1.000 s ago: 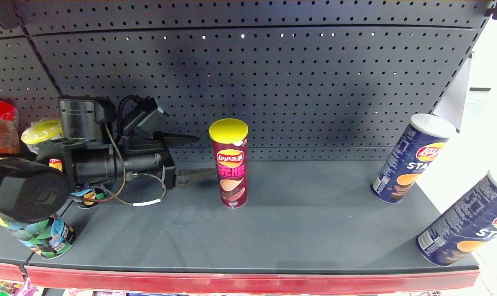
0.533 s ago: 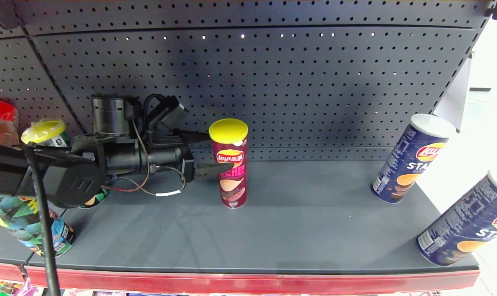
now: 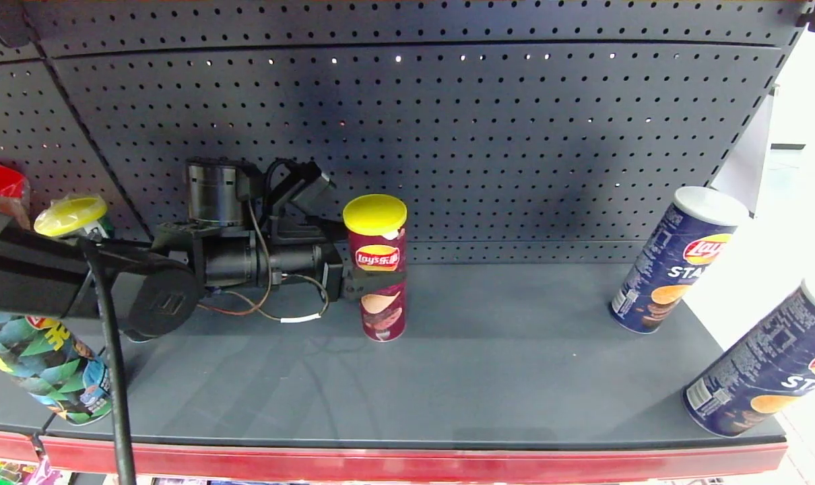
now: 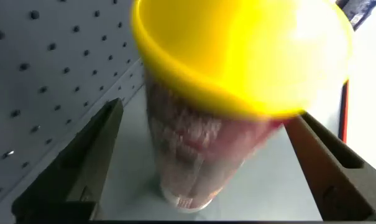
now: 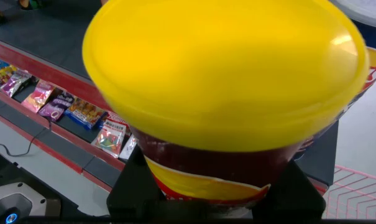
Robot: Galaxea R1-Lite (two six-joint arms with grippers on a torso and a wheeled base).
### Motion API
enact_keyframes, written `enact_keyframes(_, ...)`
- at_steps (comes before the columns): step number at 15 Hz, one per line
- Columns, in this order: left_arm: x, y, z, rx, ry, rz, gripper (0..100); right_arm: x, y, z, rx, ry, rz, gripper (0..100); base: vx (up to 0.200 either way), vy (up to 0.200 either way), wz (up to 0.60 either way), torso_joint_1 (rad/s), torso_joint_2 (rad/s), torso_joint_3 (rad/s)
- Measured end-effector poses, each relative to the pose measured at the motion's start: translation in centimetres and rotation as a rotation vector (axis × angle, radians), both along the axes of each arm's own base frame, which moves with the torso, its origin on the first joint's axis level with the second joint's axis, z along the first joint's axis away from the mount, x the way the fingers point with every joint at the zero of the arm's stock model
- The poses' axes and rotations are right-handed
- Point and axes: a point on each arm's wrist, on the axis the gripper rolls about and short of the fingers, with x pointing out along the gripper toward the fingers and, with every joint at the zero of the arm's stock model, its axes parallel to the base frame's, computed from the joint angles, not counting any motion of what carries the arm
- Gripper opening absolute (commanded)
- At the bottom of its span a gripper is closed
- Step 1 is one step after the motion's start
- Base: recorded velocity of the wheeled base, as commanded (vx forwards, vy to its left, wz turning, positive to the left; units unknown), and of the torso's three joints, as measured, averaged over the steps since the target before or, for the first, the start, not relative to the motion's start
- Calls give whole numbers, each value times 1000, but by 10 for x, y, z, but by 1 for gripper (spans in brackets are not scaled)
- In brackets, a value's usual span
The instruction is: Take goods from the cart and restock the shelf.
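Head view: maroon cardboard chip tube with yellow lid (image 3: pixel 382 313), upright on grey shelf (image 3: pixel 515 364).
Left claw (image 4: pixel 206 124): spread wide around it.
Right claw (image 5: pixel 214 196): pinching another yellow-lidded red tube (image 5: pixel 225 74).

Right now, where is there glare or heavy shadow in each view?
Head view: white glare past the shelf's right end, broad soft shadow on the pegboard. Left wrist view: glare on the maroon can's lid. Right wrist view: a small highlight on the held can's lid.
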Motion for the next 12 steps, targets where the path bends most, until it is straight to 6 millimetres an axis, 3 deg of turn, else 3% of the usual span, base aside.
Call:
enact_keyframes(1, 2, -1, 1, -3, -5, -2, 0, 0, 0, 0, 0, 0, 0, 0, 0, 0, 0, 0, 0, 0)
enact_keyframes(7, -2, -10, -3, -8, 28, -23, 0, 0, 0, 1, 1, -3, 0, 0, 0, 0, 0, 0, 0, 0)
enact_keyframes(12, -36, -13, -7, -8, 105, -68, 0, 0, 0, 3, 2, -7, 0, 0, 0, 0, 0, 0, 0, 0)
